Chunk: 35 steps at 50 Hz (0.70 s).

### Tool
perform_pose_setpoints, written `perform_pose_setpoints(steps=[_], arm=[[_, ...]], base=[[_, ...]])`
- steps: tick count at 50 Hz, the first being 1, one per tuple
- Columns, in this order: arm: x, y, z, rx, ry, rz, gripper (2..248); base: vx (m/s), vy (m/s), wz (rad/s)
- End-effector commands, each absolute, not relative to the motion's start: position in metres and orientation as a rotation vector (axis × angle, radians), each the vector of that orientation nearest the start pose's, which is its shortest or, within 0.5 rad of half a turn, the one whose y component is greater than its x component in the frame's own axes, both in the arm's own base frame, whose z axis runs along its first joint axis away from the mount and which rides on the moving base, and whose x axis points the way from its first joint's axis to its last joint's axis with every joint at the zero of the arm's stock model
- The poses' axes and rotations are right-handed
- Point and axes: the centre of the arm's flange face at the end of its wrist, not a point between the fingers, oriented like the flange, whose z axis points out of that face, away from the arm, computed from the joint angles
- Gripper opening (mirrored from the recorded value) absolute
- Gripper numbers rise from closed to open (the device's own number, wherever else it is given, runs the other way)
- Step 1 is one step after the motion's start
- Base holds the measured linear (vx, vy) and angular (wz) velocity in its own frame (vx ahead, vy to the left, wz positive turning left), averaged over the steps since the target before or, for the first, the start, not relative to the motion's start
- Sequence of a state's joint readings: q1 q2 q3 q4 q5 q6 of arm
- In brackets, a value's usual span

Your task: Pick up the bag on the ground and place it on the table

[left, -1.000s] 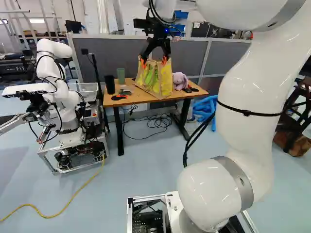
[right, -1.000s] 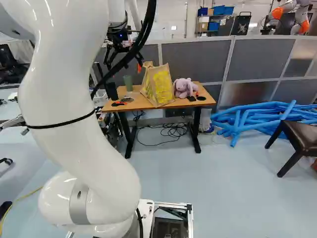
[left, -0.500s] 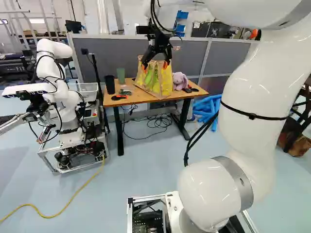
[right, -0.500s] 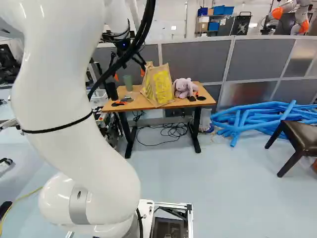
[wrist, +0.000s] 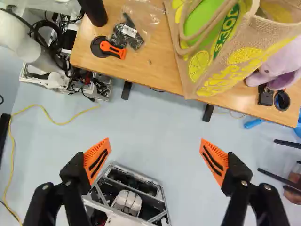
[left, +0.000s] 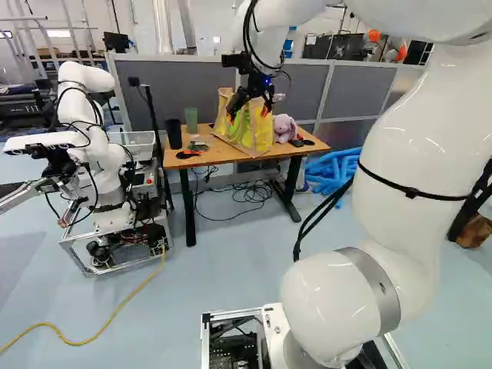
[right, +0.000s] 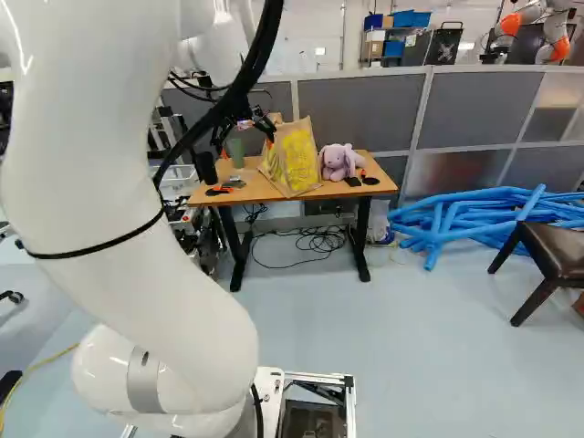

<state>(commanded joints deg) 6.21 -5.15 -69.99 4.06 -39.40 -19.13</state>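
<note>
My gripper (left: 250, 110) appears in front of the bag's upper part in the left base view. In the wrist view the gripper (wrist: 155, 157) has its fingers spread wide, with only floor and part of the base seen between them. The tan and yellow bag (wrist: 221, 70) lies ahead of the fingers, apart from them, its handles loose. It stands upright on the wooden table (right: 246, 193), near the front edge, as the right base view shows bag (right: 294, 160) and table together.
Beside the bag sit a lilac plush toy (right: 338, 161), a green cup (left: 191, 119), a black cup (left: 174, 134) and an orange cutter (wrist: 113, 49). Another robot (left: 100, 169) stands left of the table. Blue tubes (right: 465, 217) and a dark chair (right: 547, 260) are to the right.
The arm has moved mostly downward, and the gripper has come lower in the left base view. The bag stays in place on the table; the base has not moved.
</note>
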Motion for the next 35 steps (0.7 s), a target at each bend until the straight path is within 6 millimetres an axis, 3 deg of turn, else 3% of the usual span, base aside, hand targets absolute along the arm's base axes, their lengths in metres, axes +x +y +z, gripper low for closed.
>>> perform_pose_setpoints(steps=[35], arm=[[0.474,0.037,0.537,-2.958,-0.392,-1.064,247]], base=[[0.0,0.0,0.0]])
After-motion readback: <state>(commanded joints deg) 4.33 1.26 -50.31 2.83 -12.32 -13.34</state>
